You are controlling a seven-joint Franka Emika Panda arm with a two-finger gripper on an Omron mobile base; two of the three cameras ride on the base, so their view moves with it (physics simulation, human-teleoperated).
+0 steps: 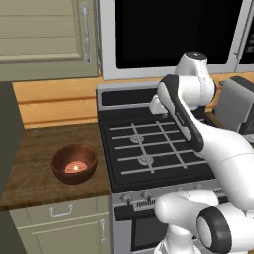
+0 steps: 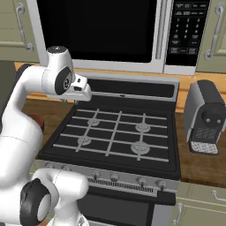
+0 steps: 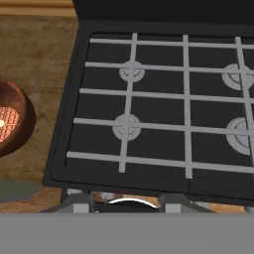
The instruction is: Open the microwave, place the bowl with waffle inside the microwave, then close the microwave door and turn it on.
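The microwave (image 1: 173, 34) hangs above the stove, and its black glass door (image 2: 97, 28) is shut, with the vertical bar handle (image 2: 162, 28) beside the keypad (image 2: 187, 31). The bowl with waffle (image 1: 74, 163) stands on the wooden counter left of the stove, and its rim also shows at the left edge of the hand view (image 3: 10, 124). My gripper (image 1: 158, 113) hovers over the stove's front edge, left of the middle, pointing down, well right of the bowl and below the microwave. Its fingers are too small to read and nothing shows in them.
A black gas stove (image 2: 114, 132) with grey grates lies under the hand. A dark coffee machine (image 2: 205, 117) stands on the counter to its right. Beige cabinets (image 1: 44, 34) flank the microwave, and a dark panel (image 1: 7, 139) borders the left counter.
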